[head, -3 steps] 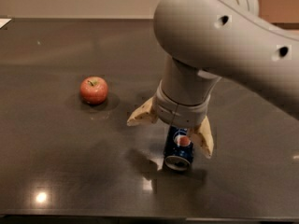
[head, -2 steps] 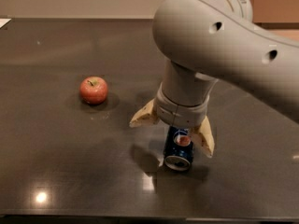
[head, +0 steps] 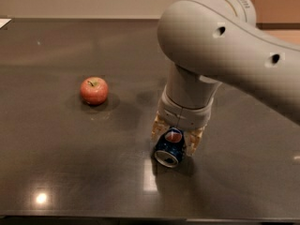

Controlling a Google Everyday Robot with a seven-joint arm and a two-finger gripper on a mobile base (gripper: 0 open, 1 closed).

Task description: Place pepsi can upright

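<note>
The pepsi can is dark blue with a round red-white-blue logo. It lies tilted on its side on the dark table, its silver end facing the camera. My gripper comes down from above, right over the can. Its two tan fingers are at the can's left and right sides, not yet shut on it. The large grey arm hides little of the can.
A red apple sits on the table to the left of the can, well apart from it. The table's front edge runs along the bottom of the view. A pale wall stands behind the far edge.
The fingers were spread wide on either side of the can; now they are closing in on its sides. The arm has shifted slightly. The apple has not moved.
</note>
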